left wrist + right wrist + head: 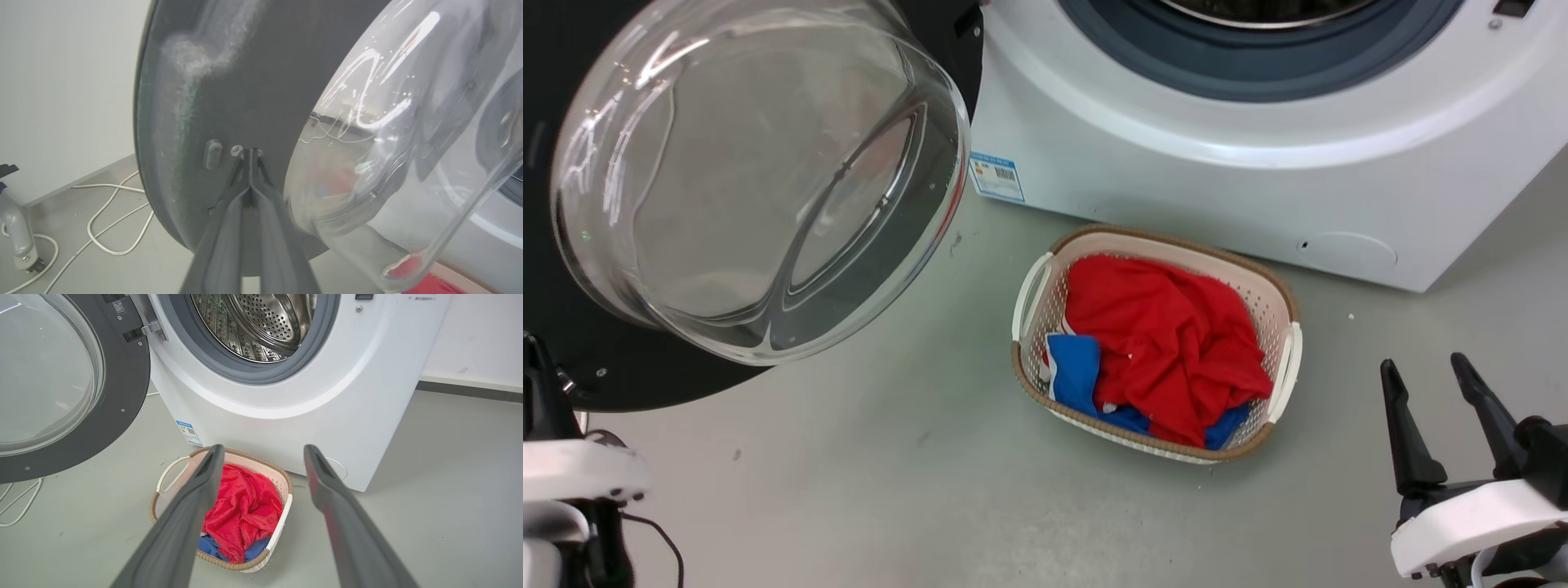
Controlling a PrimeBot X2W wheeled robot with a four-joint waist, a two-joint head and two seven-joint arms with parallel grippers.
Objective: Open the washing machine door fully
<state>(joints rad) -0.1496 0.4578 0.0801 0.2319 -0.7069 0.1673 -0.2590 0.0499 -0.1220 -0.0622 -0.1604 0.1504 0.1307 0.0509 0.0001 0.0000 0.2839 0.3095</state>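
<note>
The washing machine door (pixel 760 180) stands swung open at the left of the washing machine (pixel 1217 188), hanging from the hinge (pixel 151 326) at the left edge of the opening. Its inner face is turned towards the near side, and the clear glass bowl bulges out from the black ring. The opening is uncovered: the perforated steel drum (pixel 261 322) shows inside the grey rubber gasket (pixel 245 371).

The left claw (pixel 250 153) is clenched, its two fingers pressed together with nothing between them. Its tips touch the dark inner face of the door low on the ring, just beside a small screw (pixel 236 150) and an oval stud (pixel 213 154), left of the glass bowl.

The right claw (pixel 1421 361) is at the near right, released with its fingers spread wide. It hangs above the floor (pixel 890 474), well apart from the door and the machine.

A blue label (pixel 996 175) sits low on the machine's front at the left, and a round flap (pixel 1347 251) low at the right. On the floor just in front of the machine stands a white laundry basket (pixel 1176 241) with a brown woven rim, holding a crumpled red cloth (pixel 1168 335) over a blue one (pixel 1074 367). White cable (pixel 114 220) lies on the floor to the left, beyond the door.
</note>
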